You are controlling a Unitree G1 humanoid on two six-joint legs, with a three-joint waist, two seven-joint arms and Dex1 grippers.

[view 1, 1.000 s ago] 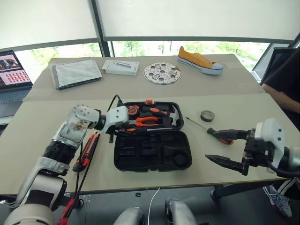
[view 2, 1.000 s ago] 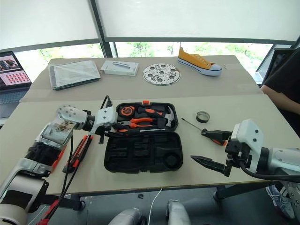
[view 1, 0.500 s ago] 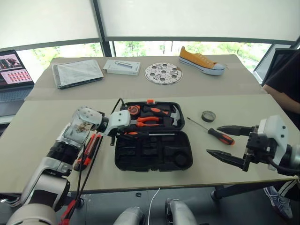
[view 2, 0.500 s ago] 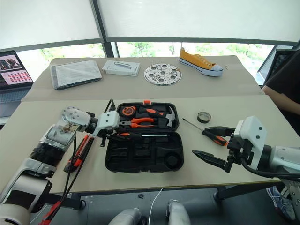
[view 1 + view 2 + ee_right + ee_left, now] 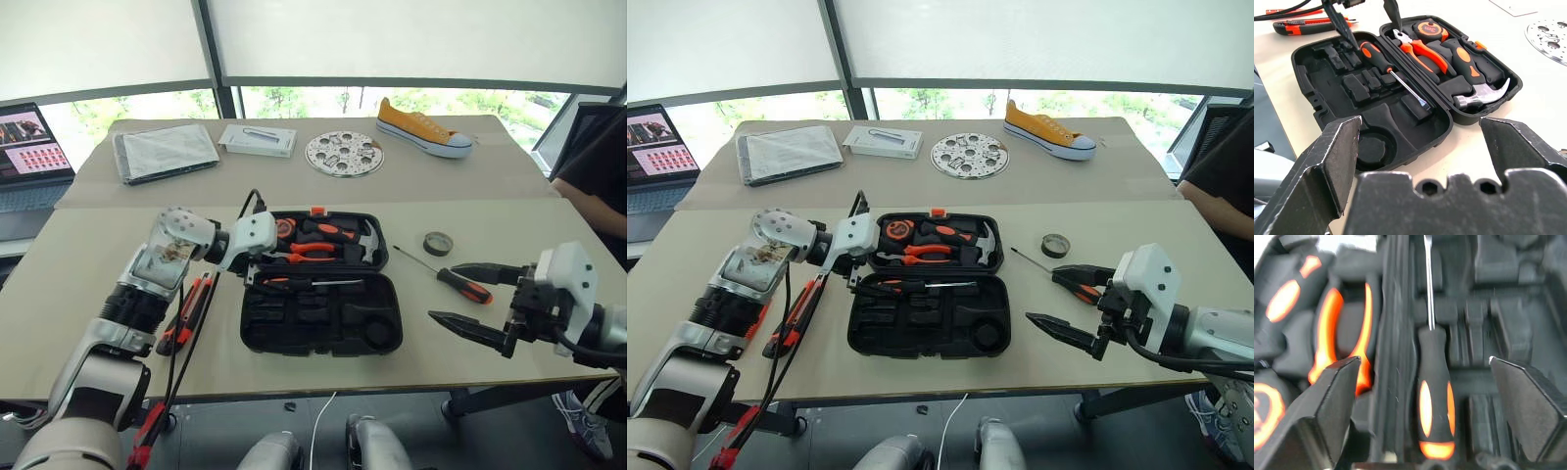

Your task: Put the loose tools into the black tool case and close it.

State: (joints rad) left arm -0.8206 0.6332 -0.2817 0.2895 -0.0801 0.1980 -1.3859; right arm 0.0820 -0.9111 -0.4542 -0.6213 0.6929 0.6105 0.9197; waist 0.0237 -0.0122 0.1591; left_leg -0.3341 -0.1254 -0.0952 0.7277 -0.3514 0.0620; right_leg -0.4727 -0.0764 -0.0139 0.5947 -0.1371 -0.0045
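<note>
The black tool case point(image 5: 377, 338) lies open in the middle of the table. One black-and-orange screwdriver point(image 5: 1432, 396) rests in its moulded half beside the hinge. My left gripper point(image 5: 1423, 360) hangs open just above that handle, fingers on either side and clear of it. A second screwdriver point(image 5: 458, 282) and the grey tape roll point(image 5: 436, 243) lie on the table right of the case. My right gripper point(image 5: 443, 291) stands open close to that screwdriver, holding nothing. The utility knife point(image 5: 179, 318) and a slim orange tester point(image 5: 203, 291) lie left of the case.
Pliers point(image 5: 309, 251), a hammer point(image 5: 364, 238) and a tape measure point(image 5: 284, 228) sit in the case's far half. The back table holds a grey cloth point(image 5: 167, 152), white box point(image 5: 257, 140), perforated disc point(image 5: 343, 154) and yellow sneaker point(image 5: 423, 127). A laptop point(image 5: 29, 147) is far left; a person sits at the right edge.
My left gripper has opened and let go of the screwdriver, which now lies in the case, and the gripper has lifted slightly. The right gripper has stayed put.
</note>
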